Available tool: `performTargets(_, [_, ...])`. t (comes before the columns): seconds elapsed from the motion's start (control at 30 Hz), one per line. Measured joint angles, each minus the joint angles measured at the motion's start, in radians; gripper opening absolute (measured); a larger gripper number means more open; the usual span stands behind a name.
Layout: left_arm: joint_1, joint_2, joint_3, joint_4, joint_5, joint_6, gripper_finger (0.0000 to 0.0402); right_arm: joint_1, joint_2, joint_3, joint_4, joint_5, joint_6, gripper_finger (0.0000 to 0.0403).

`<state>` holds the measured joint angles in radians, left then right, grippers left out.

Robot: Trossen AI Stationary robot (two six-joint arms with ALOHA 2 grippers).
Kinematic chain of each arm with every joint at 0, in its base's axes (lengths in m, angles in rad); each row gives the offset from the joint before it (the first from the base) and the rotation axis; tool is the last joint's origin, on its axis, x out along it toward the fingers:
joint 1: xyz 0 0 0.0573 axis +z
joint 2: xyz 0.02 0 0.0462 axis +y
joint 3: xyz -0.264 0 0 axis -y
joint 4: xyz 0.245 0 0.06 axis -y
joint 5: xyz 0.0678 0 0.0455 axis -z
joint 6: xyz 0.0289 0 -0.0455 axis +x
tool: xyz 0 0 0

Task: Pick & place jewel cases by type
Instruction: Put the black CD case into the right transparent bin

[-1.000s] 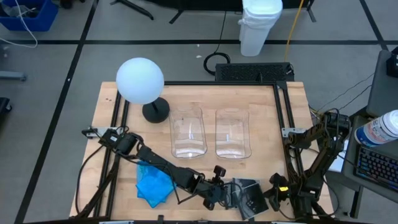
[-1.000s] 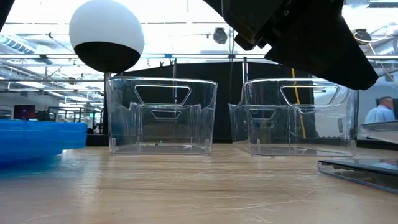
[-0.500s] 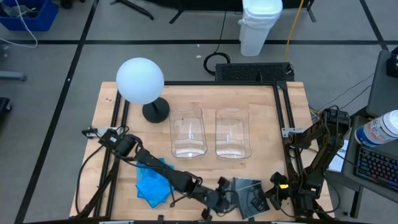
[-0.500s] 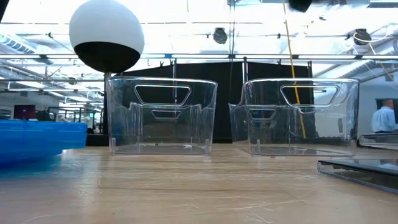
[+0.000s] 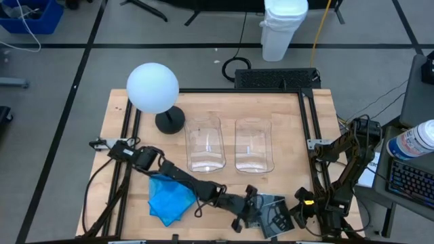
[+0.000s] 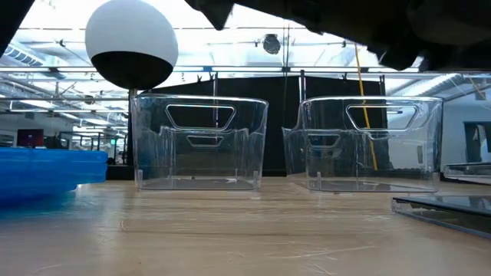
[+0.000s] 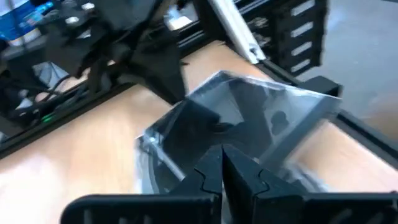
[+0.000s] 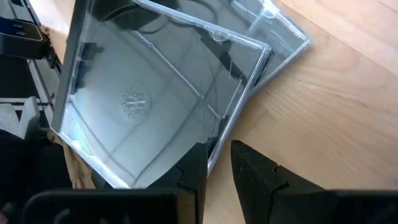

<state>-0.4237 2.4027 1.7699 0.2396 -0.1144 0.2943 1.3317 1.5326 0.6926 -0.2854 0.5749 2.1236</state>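
Observation:
Two dark jewel cases (image 5: 274,213) lie overlapped near the table's front right edge; the upper one (image 8: 155,93) sits askew on the lower (image 8: 273,31). A stack of blue jewel cases (image 5: 168,201) lies at the front left. My left gripper (image 7: 222,163) is shut and reaches in from the left, with its tips at the upper dark case's near edge. My right gripper (image 8: 217,165) stands at the right of the dark cases, its fingers a little apart. Bare wood shows between them. My left gripper's shut fingertips (image 7: 211,163) stand in front of the upper dark case's near edge (image 7: 186,134), coming slanting down from the table's left. I cannot tell whether they touch it. My right gripper has one finger (image 8: 194,171) in front of the upper case's edge (image 8: 217,140). Whether that finger touches it is hidden.
Two clear bins (image 5: 205,144) (image 5: 253,146) stand side by side in the middle of the table. A lamp with a white globe (image 5: 152,88) stands at the far left. Black rails (image 5: 306,135) run along the table's sides. Bare wood lies between the bins and the cases.
My left gripper first drew back toward the table's near edge. It then swung toward the right edge, up to the dark cases, and tipped more level. The arm left the low view and came back into it.

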Motion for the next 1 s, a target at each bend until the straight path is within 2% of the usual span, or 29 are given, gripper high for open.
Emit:
performTargets(0.1, [0.011,0.0,0.0,-0.009,0.016,0.001,0.0004,-0.006,-0.003,0.0,0.004,0.0,-0.003,0.0067])
performTargets(0.37, [0.015,0.037,0.0,-0.014,0.043,-0.035,0.0024,-0.034,-0.022,0.0,0.018,0.0,-0.054,0.0067])
performTargets(0.6, [0.008,0.06,0.0,-0.026,0.044,-0.046,0.0005,-0.047,-0.023,0.0,0.019,-0.001,-0.071,0.0066])
performTargets(0.8, [0.009,0.073,0.002,-0.023,0.035,-0.069,0.0021,-0.048,-0.023,0.0,0.026,-0.003,-0.076,0.0066])
performTargets(1.0, [0.009,0.074,0.002,-0.023,0.036,-0.067,0.0005,-0.02,-0.046,0.001,0.08,-0.051,-0.143,0.0079])
